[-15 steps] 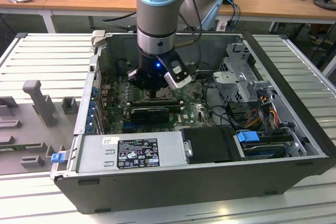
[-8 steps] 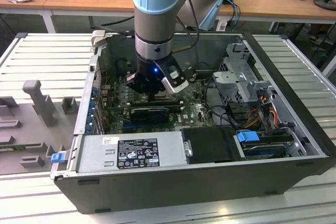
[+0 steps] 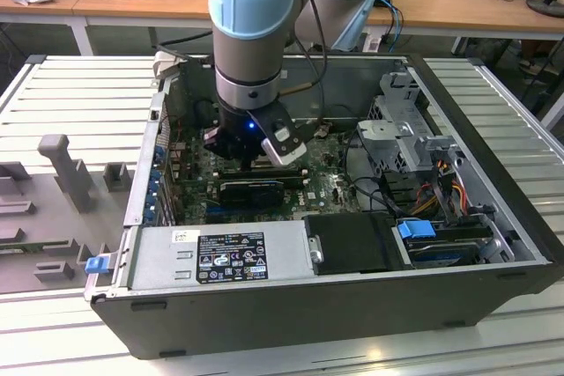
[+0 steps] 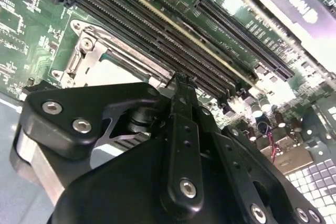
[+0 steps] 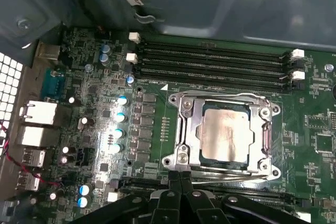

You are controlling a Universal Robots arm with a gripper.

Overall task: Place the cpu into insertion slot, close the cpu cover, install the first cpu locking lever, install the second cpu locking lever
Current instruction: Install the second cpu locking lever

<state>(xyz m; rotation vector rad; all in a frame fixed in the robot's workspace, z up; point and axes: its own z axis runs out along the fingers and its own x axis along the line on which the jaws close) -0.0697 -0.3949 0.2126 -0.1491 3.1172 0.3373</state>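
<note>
A: Where is the gripper [image 5: 181, 179] sitting right now?

B: It is hanging low inside the open computer case [image 3: 493, 297], over the green motherboard [image 5: 152, 145]; in the first wrist view its two black fingers [image 5: 175, 188] are lying pressed together with no gap between them, clenched on nothing, their tips just beside the near edge of the insertion slot [image 5: 181, 156].

A: And the cpu?

B: The cpu [image 5: 226, 132] is lying flat in the insertion slot, its silvery-grey top showing through the square window of the cpu cover [image 5: 262, 129]; the cover is lying down over it, framing it on all sides.

A: What is surrounding the socket?

B: The long black memory slots [image 5: 215, 64] are running along its far side, with white clips at their ends; a row of small round capacitors [image 5: 119, 124] is standing to one side of it; in the second wrist view the fingers are crossing in front of a corner of the socket frame [image 4: 92, 56], and the memory slots [image 4: 157, 30] are stretching away diagonally beyond it.

A: And from outside?

B: In the exterior view the arm [image 3: 251, 33] is reaching straight down into the case; the gripper [image 3: 251, 158] is hovering over the board, near a black card [image 3: 256, 189]; a grey power supply [image 3: 220, 257] is sitting at the near wall; a blue-tabbed drive bay [image 3: 432, 239] is lying toward the exterior view's right.
</note>
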